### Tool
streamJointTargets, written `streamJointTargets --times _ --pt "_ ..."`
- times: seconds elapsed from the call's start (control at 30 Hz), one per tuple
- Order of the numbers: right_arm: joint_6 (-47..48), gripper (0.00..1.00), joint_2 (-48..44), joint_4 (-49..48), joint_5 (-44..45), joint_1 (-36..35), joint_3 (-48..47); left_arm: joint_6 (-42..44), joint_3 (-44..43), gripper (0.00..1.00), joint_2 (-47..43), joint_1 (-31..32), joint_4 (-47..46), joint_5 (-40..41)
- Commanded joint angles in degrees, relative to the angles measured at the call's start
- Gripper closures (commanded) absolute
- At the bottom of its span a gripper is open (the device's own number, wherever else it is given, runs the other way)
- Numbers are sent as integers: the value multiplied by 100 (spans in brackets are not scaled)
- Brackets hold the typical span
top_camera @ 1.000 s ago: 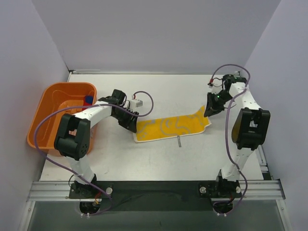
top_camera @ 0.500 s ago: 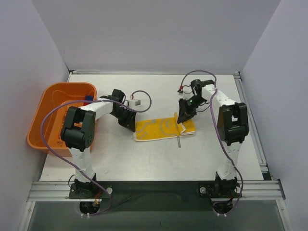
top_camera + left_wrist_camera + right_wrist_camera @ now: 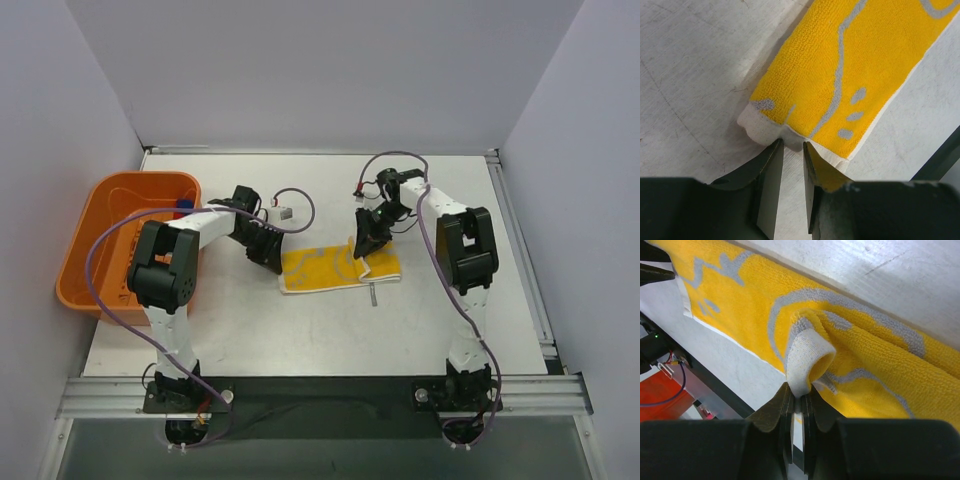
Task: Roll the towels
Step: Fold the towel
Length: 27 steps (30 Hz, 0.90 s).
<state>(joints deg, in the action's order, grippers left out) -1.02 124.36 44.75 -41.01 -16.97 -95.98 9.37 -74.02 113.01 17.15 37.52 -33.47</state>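
Right tool (image 3: 798, 392) clamped on curled end of yellow towel (image 3: 325, 268), lifted over the rest. Left tool (image 3: 790, 148) narrow, tips at towel's other edge.

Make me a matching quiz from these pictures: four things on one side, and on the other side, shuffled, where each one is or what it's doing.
Things:
1. yellow cloth towel with grey markings
2. orange plastic tub
3. left pincer
4. right pincer

Places or states:
A. at the left edge of the table
B. pinching a curled white hem
C. lying partly folded mid-table
D. tips at the towel's end nearest the tub

Pairs: 1-C, 2-A, 3-D, 4-B
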Motion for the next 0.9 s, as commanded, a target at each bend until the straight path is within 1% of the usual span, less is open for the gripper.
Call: streamJointTargets --times 0.0,0.07,0.13,0.17,0.23,0.27,0.3,0.4,0.5,0.6,0.73,0.87 --pt "-136 100 115 130 -100 -60 -228 21 -130 66 81 -1 -8 -72" --pt "-136 100 159 148 -109 -96 -254 4 -130 66 72 -1 -8 -71" --pt "-118 87 142 165 -187 -113 -202 4 -148 63 46 -10 -8 -115" --pt "-101 79 116 174 -214 -105 -193 13 -157 63 -15 -18 -8 -185" --pt "22 71 -69 227 -275 -43 -184 39 -166 63 -121 -36 1 -300" --pt "66 65 -148 297 -380 96 -201 56 -157 63 -313 -36 1 -431" --pt "58 64 -227 323 -468 185 -227 91 -139 63 -445 -36 -8 -502" --pt "339 63 -517 368 -627 650 -377 215 -52 63 -894 69 -16 -581" --pt "567 68 -360 429 -312 897 -570 224 54 63 -1044 175 10 -573" --pt "742 75 -45 412 -31 959 -719 136 142 66 -895 315 28 -537" --pt "866 78 317 377 251 898 -781 -118 90 67 -431 447 10 -511" --pt "1024 84 493 315 559 862 -484 -198 -60 69 -43 456 10 -380"
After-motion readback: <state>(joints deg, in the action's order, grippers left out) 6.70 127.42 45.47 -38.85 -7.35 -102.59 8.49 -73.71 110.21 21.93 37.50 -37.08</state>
